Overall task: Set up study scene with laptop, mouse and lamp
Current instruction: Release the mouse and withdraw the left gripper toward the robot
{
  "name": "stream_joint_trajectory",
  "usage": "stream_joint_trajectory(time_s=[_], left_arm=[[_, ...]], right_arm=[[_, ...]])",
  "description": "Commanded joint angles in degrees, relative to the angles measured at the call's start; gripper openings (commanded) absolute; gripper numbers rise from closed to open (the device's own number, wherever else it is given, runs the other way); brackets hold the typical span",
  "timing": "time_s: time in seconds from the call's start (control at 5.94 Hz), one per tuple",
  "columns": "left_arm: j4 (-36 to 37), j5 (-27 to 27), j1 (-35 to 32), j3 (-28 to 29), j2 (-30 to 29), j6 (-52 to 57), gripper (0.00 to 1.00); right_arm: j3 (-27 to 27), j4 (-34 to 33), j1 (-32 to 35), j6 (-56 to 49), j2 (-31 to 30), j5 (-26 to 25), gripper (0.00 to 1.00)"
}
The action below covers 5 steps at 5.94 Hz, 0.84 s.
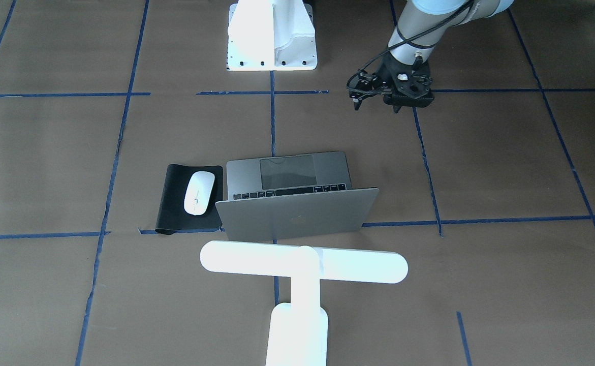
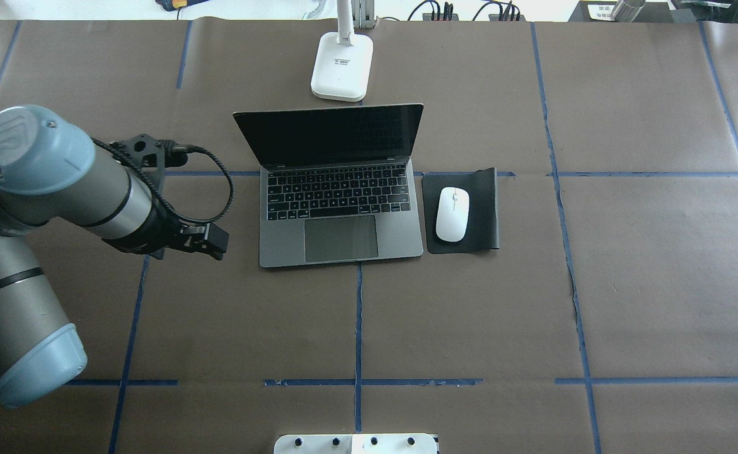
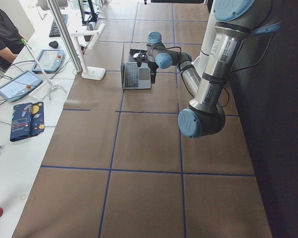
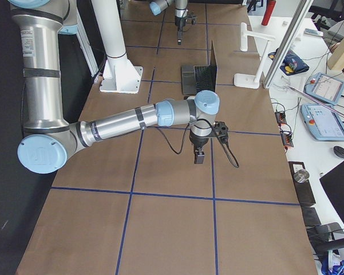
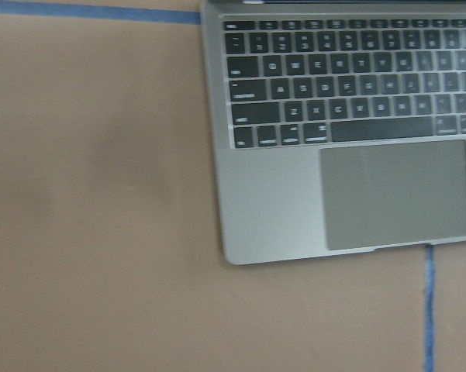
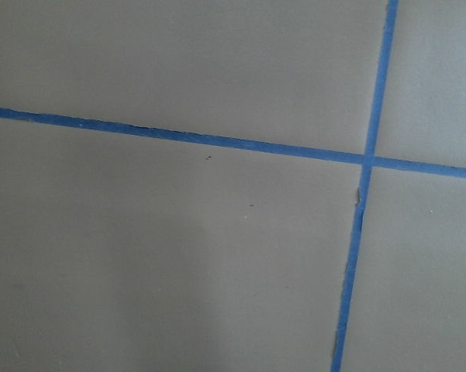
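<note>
The laptop [image 2: 340, 214] stands open at the table's middle, its screen facing the robot; it also shows in the front-facing view [image 1: 287, 175] and the left wrist view [image 5: 295, 209]. The white mouse [image 2: 452, 213] lies on a black mat [image 2: 485, 208] just right of the laptop. The white lamp [image 1: 302, 267] stands behind the laptop, its bar clear of the lid. My left gripper [image 2: 214, 246] hovers empty left of the laptop's front corner, apart from it; its jaws stand open. My right gripper [image 4: 199, 156] hangs over bare table far from them; the state of its jaws is unclear.
The white arm pedestal [image 1: 272, 35] stands at the robot's side of the table. Brown paper with blue tape lines [image 6: 364, 163] covers the table. Tablets and a patterned pouch [image 3: 26, 120] lie on the white bench along the far side.
</note>
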Motion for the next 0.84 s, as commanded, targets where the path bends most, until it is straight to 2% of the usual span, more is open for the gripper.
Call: stream_joint_trajectory(time_s=[0.0,0.17,0.34,0.67], left_arm=[[0.31,-5.35,-7.13,-2.14,7.62,8.93,1.0],[0.31,-8.96,-12.57,-2.14,11.91,14.11,1.0],[0.39,-9.34,-16.54,-1.88,15.26,19.91,1.0],[0.31,-13.02,-24.71,0.57,20.37,28.71,1.0]], right_arm=[[-5.16,8.03,4.25,-1.62,-4.32,0.93,1.0],[-11.82,13.39,7.84,-5.63,-4.42,3.89,1.0],[-13.97,14.83,10.14,-8.37,-4.42,4.62,1.0],[-13.82,14.06,10.86,-8.31,-4.85,4.27,1.0]])
